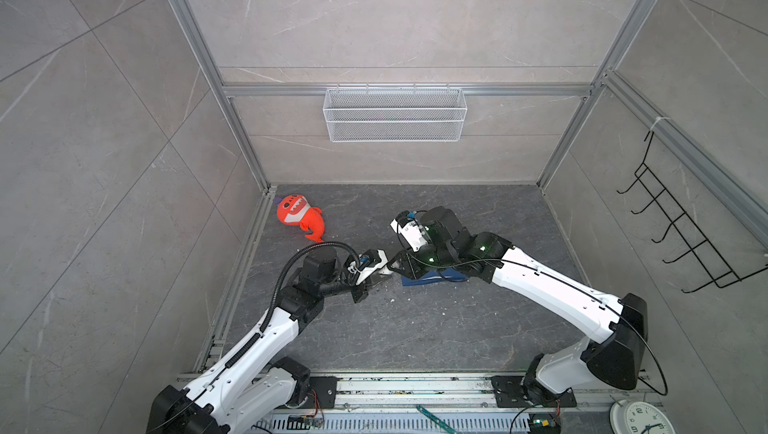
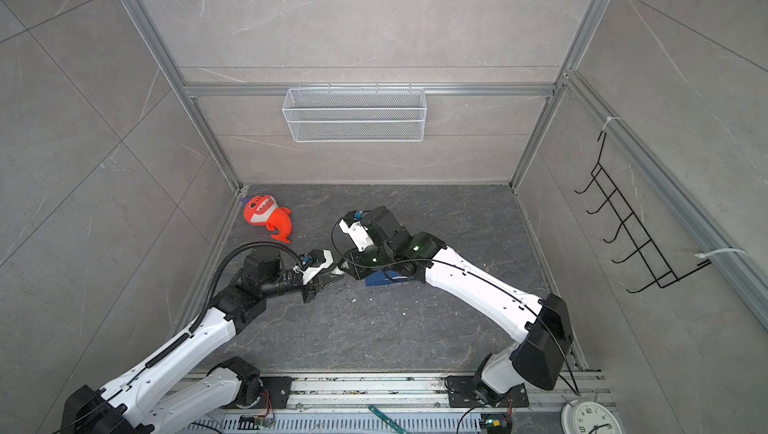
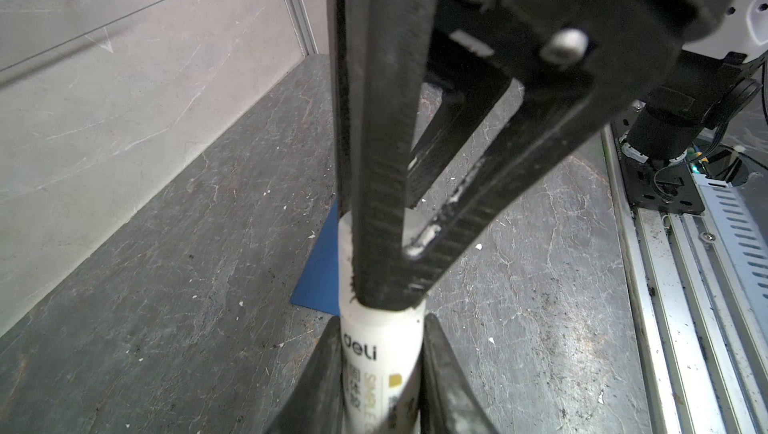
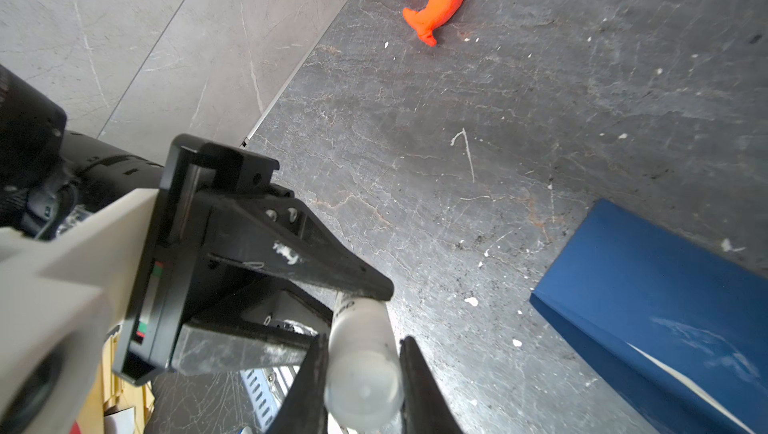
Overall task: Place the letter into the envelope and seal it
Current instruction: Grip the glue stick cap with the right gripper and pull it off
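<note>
One navy envelope (image 1: 432, 277) lies flat on the table (image 1: 415, 328) beneath the right arm (image 1: 561, 299), long axis side to side. The left gripper (image 3: 380, 342) pinches the white glue stick (image 3: 384, 355) by its "deli"-marked body; the right gripper (image 4: 364, 342) pinches its cap.

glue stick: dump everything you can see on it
The glue stick is a white plastic cylinder with dark "deli" lettering, Chinese characters and yellowish print on its body, and a frosted, translucent cap. It sits roughly level and seems lifted off the tabletop. The left gripper clamps the printed body. The right gripper is closed around the cap end. Nothing else touches it.
</note>
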`<state>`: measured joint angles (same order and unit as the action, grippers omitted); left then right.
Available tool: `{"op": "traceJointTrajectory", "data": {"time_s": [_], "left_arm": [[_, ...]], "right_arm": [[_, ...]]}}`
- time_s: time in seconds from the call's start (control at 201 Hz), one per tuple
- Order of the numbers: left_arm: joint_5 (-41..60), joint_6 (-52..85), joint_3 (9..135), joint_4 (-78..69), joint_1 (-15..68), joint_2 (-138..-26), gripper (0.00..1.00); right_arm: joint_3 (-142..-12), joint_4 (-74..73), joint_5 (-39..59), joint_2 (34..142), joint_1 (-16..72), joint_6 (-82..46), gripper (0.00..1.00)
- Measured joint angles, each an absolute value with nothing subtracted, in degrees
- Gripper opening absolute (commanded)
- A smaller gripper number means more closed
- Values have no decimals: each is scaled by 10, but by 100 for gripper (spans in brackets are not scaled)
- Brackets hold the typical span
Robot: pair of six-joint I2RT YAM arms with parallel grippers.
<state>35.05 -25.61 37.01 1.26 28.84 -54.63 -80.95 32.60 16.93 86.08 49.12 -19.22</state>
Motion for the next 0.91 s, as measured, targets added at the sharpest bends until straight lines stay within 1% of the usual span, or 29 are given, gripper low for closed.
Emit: {"op": "traceJointTrajectory", "data": {"time_s": [0.224, 0.443, 0.906], "left_arm": [[365, -262, 396, 8, 295, -559, 0], [379, -265, 413, -9, 301, -567, 0], [395, -267, 417, -8, 304, -576, 0]], "right_arm": [[-810, 339, 161, 830, 487, -177, 2], [-810, 345, 183, 807, 469, -166, 2], [-810, 359, 208, 800, 455, -134, 0]]}}
